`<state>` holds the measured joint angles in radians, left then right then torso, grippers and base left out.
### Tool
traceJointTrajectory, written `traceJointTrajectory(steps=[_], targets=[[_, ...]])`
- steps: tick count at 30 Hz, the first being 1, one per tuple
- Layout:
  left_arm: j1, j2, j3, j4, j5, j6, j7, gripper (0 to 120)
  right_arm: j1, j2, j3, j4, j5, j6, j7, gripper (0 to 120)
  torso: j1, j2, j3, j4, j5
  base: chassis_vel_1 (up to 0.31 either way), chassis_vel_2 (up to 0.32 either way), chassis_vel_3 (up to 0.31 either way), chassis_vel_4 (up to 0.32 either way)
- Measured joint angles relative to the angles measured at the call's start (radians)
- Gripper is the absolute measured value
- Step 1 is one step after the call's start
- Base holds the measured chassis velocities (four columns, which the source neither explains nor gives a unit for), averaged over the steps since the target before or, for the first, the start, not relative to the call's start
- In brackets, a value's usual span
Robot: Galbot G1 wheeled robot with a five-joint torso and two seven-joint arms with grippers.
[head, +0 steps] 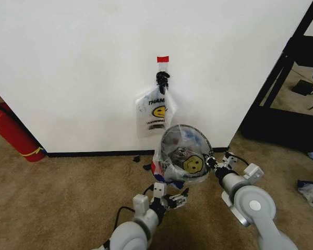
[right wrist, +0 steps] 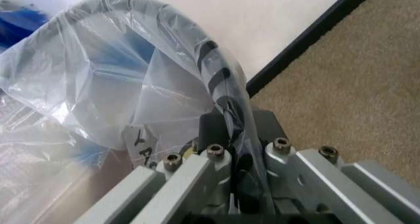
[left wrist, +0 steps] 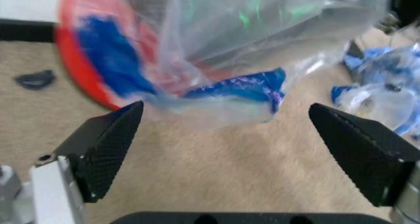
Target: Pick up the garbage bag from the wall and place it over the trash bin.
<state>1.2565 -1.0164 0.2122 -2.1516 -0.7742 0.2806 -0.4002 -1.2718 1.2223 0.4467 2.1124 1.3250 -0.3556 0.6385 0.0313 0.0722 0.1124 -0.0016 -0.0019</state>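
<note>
Two grey arms rise from the lower edge of the head view. On the left, the left gripper [head: 178,198] hangs low over the brown carpet [head: 68,203], just below and in front of the trash bin [head: 186,134]. Its left wrist view shows both black textured fingers [left wrist: 105,145] spread wide apart and holding nothing; a loose fold of the garbage bag [left wrist: 236,93], translucent with blue patches, droops just beyond the gap between them without touching either pad. Behind that fold the bin's red base [left wrist: 82,69] shows, tipped toward the camera.

The bin sits near the foot of the white wall [head: 68,62], tilted so that its round mouth faces the head camera, and the garbage bag [head: 190,161] lies draped over and inside it, yellow smiley print showing through the plastic. Above it a second white smiley bag [head: 155,110] hangs from a black hook [head: 162,79] under a red tape strip [head: 163,59].

To the right, the right gripper [head: 213,162] is at the bin's right rim. In its wrist view the jaws are clamped on the dark rim [right wrist: 220,93] with the bag's film wrapped over it.

Far left, a red fire extinguisher [head: 13,133] leans by the black baseboard [head: 94,153].
</note>
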Motion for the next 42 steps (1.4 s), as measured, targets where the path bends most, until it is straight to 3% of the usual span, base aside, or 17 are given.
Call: traceJointTrajectory(steps=[4,6,10,14,18,22,27,29,30,31,37,42], targets=[[0.091,0.084,-0.027,-0.089,0.107,0.022,-0.05,100,0.007,0.007,0.001,-0.025,-0.023,0.004,-0.015,0,0.0,0.0,0.0,0.0003,-0.0001,0.0,0.0,0.0,0.0],[0.106,0.095,-0.034,-0.109,0.112,0.021,-0.061,100,0.007,0.009,0.0,-0.027,-0.029,0.005,-0.019,0,0.0,0.0,0.0,0.0002,-0.0002,0.0,0.0,0.0,0.0],[0.113,0.153,-0.078,-0.241,0.07,0.051,-0.108,99,-0.005,0.015,-0.01,-0.029,-0.079,0.013,-0.034,0,0.0,0.0,0.0,0.0003,-0.0001,0.0,0.0,0.0,0.0],[0.026,0.193,-0.088,-0.314,-0.032,0.115,-0.122,87,-0.012,0.022,-0.016,-0.023,-0.105,0.014,-0.039,0,0.0,0.0,0.0,0.0,-0.0001,0.0,0.0,0.0,0.0],[-0.228,0.265,-0.058,-0.353,-0.2,0.251,-0.115,69,-0.018,0.034,-0.025,-0.011,-0.136,0.015,-0.04,0,0.0,0.0,0.0,-0.0002,-0.0002,0.0,0.0,0.0,0.0],[-0.408,0.284,0.007,-0.333,-0.285,0.327,-0.096,55,-0.019,0.039,-0.026,-0.009,-0.146,0.016,-0.041,0,0.0,0.0,0.0,0.0,0.0,0.0,0.0,0.0,0.0],[-0.666,0.237,0.176,-0.229,-0.394,0.377,-0.137,37,-0.019,0.05,-0.027,-0.009,-0.159,0.016,-0.042,0,0.0,0.0,0.0,-0.0003,0.0,0.0,0.0,0.0,0.0],[-0.666,0.237,0.176,-0.229,-0.394,0.377,-0.137,37,-0.019,0.05,-0.027,-0.009,-0.159,0.016,-0.042,0,0.0,0.0,0.0,-0.0003,0.0,0.0,0.0,0.0,0.0],[-0.753,0.208,0.251,-0.164,-0.413,0.393,-0.166,26,-0.018,0.057,-0.028,-0.012,-0.167,0.017,-0.042,0,0.0,0.0,0.0,0.0005,0.0001,0.0,0.0,0.0,0.0],[-0.79,0.195,0.282,-0.131,-0.421,0.405,-0.191,22,-0.017,0.06,-0.028,-0.012,-0.17,0.017,-0.043,0,0.0,0.0,0.0,0.0002,0.0002,0.0,0.0,0.0,0.0],[-0.906,0.168,0.365,-0.051,-0.451,0.455,-0.28,1,-0.02,0.062,-0.025,-0.014,-0.179,0.018,-0.045,0,0.0,0.0,0.0,-0.0001,0.0002,0.0,0.0,0.0,0.0],[-1.029,0.154,0.462,-0.024,-0.499,0.46,-0.339,0,-0.021,0.06,-0.028,-0.024,-0.192,0.019,-0.047,0,0.0,0.0,0.0,0.0002,0.0002,0.0,0.0,0.0,0.0]])
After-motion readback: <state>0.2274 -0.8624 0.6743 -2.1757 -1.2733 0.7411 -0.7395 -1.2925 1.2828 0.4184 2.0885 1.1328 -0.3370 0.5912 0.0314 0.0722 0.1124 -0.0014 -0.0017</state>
